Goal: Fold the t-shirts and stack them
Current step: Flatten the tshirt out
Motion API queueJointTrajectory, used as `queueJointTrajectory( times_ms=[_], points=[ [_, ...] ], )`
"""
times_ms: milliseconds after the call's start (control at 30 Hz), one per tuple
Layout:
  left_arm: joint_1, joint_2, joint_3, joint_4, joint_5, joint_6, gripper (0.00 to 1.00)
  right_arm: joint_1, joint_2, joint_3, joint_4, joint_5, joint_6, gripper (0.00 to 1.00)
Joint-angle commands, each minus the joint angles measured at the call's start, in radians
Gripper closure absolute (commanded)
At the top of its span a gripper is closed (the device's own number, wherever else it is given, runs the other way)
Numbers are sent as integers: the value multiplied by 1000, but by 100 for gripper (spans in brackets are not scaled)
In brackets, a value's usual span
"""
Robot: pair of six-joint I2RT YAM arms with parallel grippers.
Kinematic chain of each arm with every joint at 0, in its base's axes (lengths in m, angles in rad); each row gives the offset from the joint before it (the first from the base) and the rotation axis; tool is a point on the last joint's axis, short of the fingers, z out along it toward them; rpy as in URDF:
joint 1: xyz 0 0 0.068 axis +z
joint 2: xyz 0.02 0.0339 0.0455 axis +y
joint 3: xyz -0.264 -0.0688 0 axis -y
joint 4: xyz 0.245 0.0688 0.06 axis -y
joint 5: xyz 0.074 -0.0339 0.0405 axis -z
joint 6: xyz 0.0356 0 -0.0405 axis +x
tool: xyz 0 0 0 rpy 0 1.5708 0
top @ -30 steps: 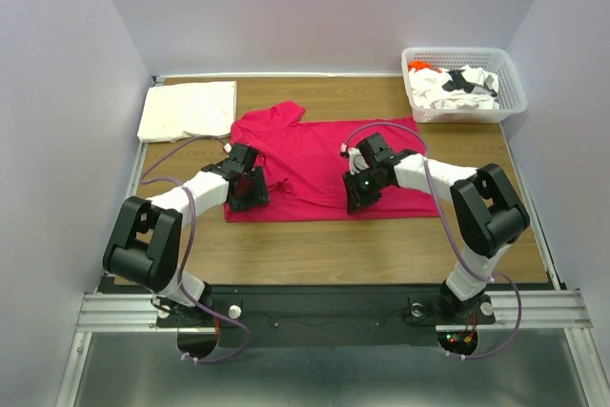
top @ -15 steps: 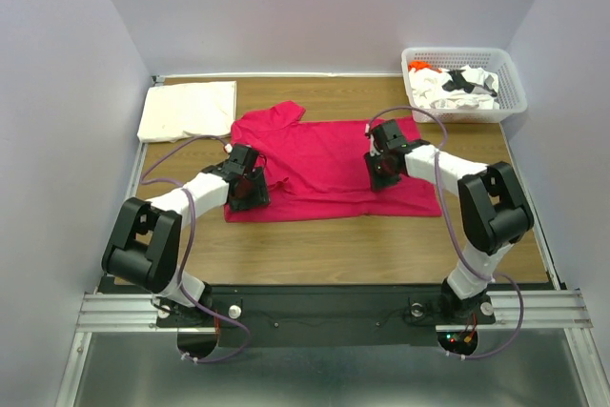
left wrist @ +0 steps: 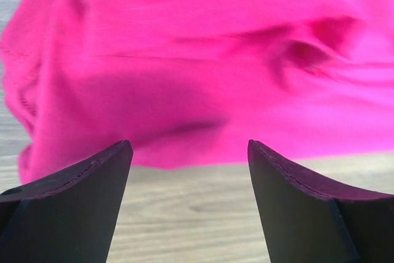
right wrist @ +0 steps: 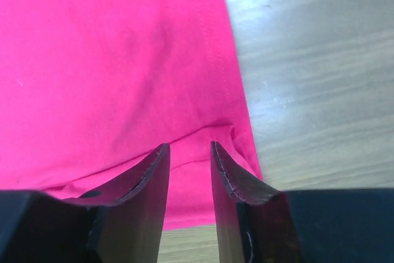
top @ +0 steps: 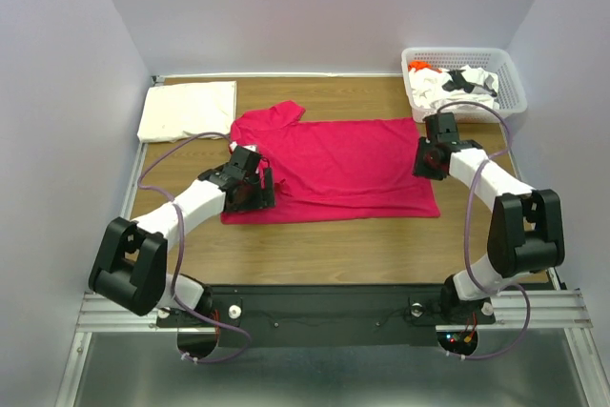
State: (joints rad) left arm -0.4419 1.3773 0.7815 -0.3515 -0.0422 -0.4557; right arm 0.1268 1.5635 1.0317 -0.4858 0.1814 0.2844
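Observation:
The magenta-red t-shirt (top: pixel 329 164) lies spread on the wooden table, collar to the left. My left gripper (top: pixel 261 188) is at its near left corner. In the left wrist view this gripper (left wrist: pixel 189 143) is wide open and empty over bare wood, the shirt's edge (left wrist: pixel 184 90) just ahead. My right gripper (top: pixel 427 159) hovers just above the shirt's right hem. In the right wrist view its (right wrist: pixel 191 146) jaws are narrowly apart, with rumpled hem fabric (right wrist: pixel 229 132) below the tips. A folded cream-white shirt (top: pixel 188 110) lies at the back left.
A white lattice basket (top: pixel 510 92) at the back right holds crumpled white, black-printed and orange shirts (top: pixel 453 83). Bare wood (top: pixel 381 245) runs along the near side of the table. Grey walls close in the left, right and back.
My right gripper has moved from the middle of the magenta shirt out to its right hem. My left gripper has shifted slightly right along the near left corner.

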Motion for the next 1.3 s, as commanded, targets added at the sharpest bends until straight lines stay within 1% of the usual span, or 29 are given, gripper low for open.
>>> queueJointTrajectory(
  times_ms=[0,100,133,233,267,367,500,567,600,667,700,733,800,933,1267],
  points=[
    [-69,-63,99,-27,-12,58,12,-47,-48,-38,-16,9,61,59],
    [-136,-61,142,6,-2,92,12,-62,-53,-68,-16,-5,79,58],
    [-176,-49,150,19,4,101,12,-73,-54,-73,-16,-13,84,58],
    [-233,-20,186,83,28,144,13,-90,-36,-73,-16,-22,91,58],
    [-274,6,211,116,28,158,15,-93,-31,-68,-14,-32,93,58],
    [-331,81,261,149,30,219,20,-104,-19,-59,-10,-43,96,59],
    [-440,193,343,198,38,288,27,-118,-14,-56,-5,-57,101,61],
    [-465,257,372,207,38,314,33,-122,-10,-56,-4,-71,101,62],
    [-484,276,383,206,38,324,35,-122,-8,-58,-4,-76,102,62],
    [-498,317,394,216,38,337,38,-122,-7,-61,-2,-80,104,62],
    [-503,327,394,224,65,339,39,-122,-6,-61,0,-82,102,63],
    [-505,347,394,230,70,341,42,-122,-6,-62,0,-85,102,63],
    [-508,365,394,243,73,347,44,-122,-8,-61,0,-88,102,63],
    [-514,397,400,252,73,362,47,-122,0,-56,1,-92,102,64],
    [-526,437,392,284,84,370,52,-122,20,-56,12,-83,99,65]
  ],
)
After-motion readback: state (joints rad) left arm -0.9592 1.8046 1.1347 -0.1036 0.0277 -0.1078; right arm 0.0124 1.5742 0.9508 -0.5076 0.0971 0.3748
